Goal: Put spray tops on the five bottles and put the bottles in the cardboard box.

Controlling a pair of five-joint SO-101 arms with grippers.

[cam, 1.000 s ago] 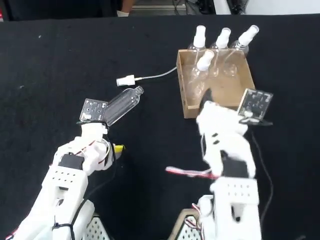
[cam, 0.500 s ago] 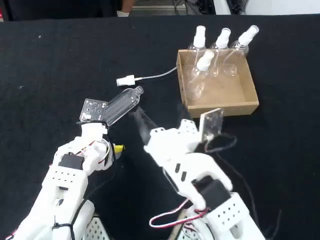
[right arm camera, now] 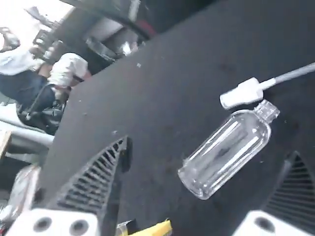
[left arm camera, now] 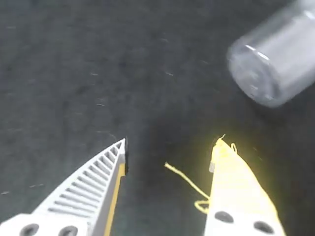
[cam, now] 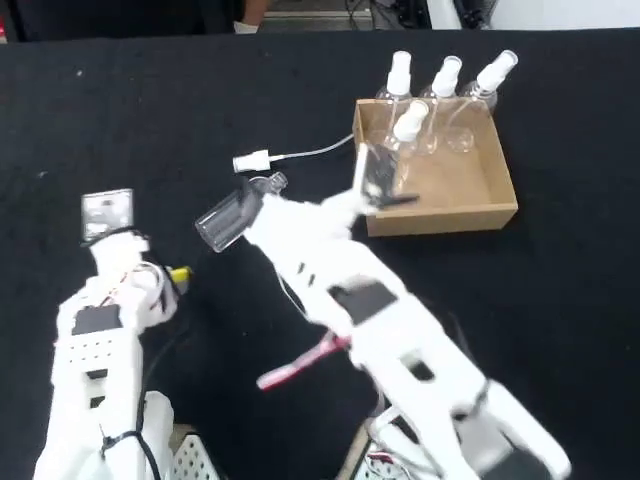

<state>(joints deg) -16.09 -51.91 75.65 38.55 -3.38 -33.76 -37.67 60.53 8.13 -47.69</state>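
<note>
The uncapped clear bottle [cam: 232, 213] lies on its side on the black table [cam: 120, 100], well to the left of the cardboard box [cam: 490, 190]. Its open neck points toward the box's far corner. The loose spray top [cam: 252, 160] lies just beyond that neck, with its thin tube [cam: 320, 150] running toward the box. In the right wrist view the white top [right arm camera: 243, 93] sits close beside the bottle's [right arm camera: 226, 152] mouth; whether they touch cannot be told.

Three bottles with white tops [cam: 445, 75] stand in a row along the far wall of the box. A fourth capped bottle [cam: 410, 120] stands just in front of them, toward the box's left side.

The right gripper [right arm camera: 209, 147] hangs over the lying bottle. Its two dark ribbed fingers [right arm camera: 98, 182] are spread wide, one on each side of the bottle, and neither touches it. In the high view the right arm [cam: 350, 290] stretches diagonally from the near edge of the table up to the bottle.

The left gripper [left arm camera: 170, 142] is over bare table, its white finger [left arm camera: 93, 196] and yellow finger [left arm camera: 236, 187] well apart with nothing between them. A loose yellow thread [left arm camera: 184, 182] hangs from the yellow finger. The bottle's rounded base [left arm camera: 275, 69] lies near, out past the yellow fingertip. The left arm [cam: 100, 330] stands at the near left of the table, apart from the bottle.
</note>
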